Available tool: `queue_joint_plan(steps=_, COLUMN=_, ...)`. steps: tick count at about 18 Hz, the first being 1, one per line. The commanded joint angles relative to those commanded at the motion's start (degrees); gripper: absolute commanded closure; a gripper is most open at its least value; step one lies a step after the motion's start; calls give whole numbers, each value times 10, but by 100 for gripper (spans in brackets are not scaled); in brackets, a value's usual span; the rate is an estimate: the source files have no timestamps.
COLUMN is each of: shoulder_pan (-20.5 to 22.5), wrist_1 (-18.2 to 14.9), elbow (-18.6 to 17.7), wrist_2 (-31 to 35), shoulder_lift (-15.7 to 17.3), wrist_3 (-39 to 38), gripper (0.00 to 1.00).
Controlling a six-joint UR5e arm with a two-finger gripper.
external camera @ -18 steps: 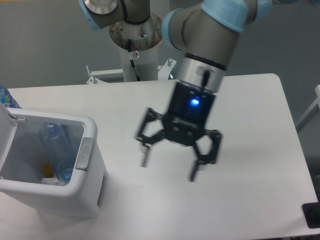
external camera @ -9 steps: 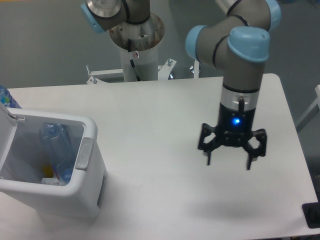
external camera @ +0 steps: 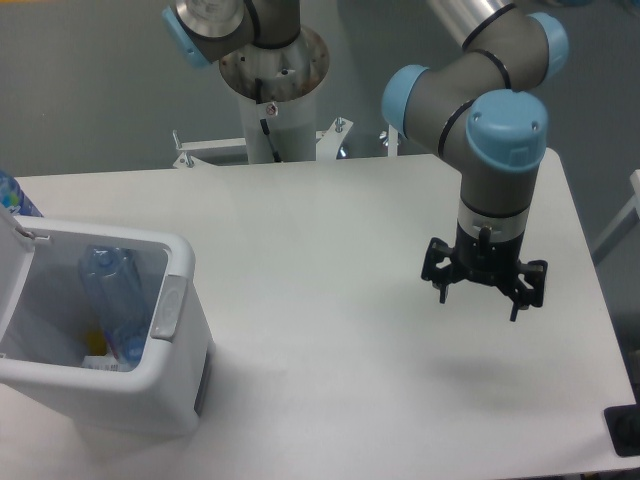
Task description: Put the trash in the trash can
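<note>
The white trash can (external camera: 175, 335) stands at the table's front left with its lid swung open to the left. Inside it lies a clear bluish crushed plastic bottle (external camera: 112, 300), leaning lengthwise, with a bit of yellow and a white scrap (external camera: 100, 362) at the bottom. My gripper (external camera: 480, 302) hangs over the right part of the table, far from the can, fingers spread open and pointing down with nothing between them.
The arm's white pedestal (external camera: 272, 90) rises behind the table's back edge. A blue-capped item (external camera: 12, 195) peeks in at the far left edge. A small black object (external camera: 626, 430) sits at the front right corner.
The arm has swung from the table's middle to the right side and away from the can, its wrist turning so the open fingers point straight down. The bottle stays in the can.
</note>
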Motion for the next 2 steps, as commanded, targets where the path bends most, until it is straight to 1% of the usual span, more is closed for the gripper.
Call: queue_joint_plan(steps=2, shoulder_pan=-1, wrist_1=0, elbow=0, wrist_2=2, shoulder_lift=-3, wrist_3=-1, gripper=0)
